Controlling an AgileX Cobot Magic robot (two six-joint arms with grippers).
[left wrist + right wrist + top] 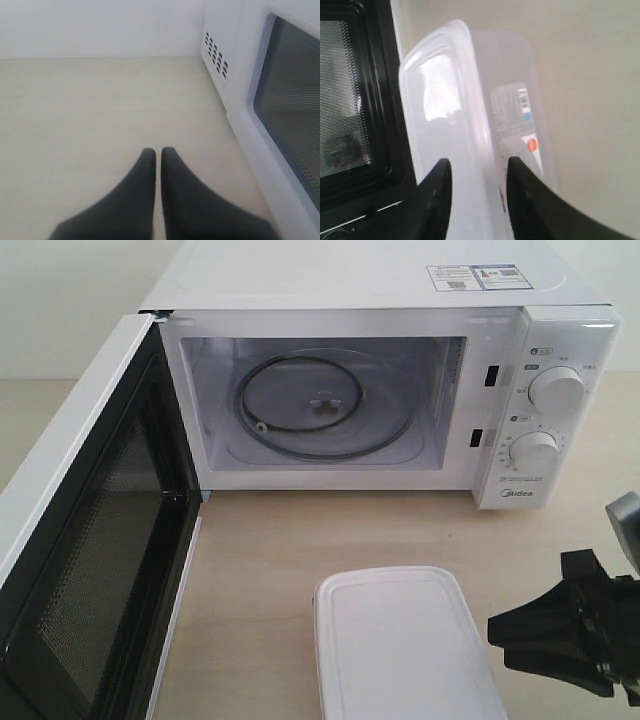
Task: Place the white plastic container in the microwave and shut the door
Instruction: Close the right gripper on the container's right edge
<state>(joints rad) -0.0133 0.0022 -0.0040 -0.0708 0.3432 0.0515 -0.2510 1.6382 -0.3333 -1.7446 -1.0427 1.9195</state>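
White microwave [350, 275] stands on the pale table [260, 560] with its door [95, 540] swung wide on the hinge side — black mesh face showing — and the glass turntable [320, 405] lying in the cavity. The white plastic container [405, 650] sits lid-up in front of the microwave's opening, well apart from it, beside the open door. The right gripper [477, 161] hangs just beside the container's labelled side, fingers [437, 200] spread apart and clamping nothing, the container just beyond their tips — the left gripper [158, 150], on the microwave's hinge side outside the door, has its fingers pressed together
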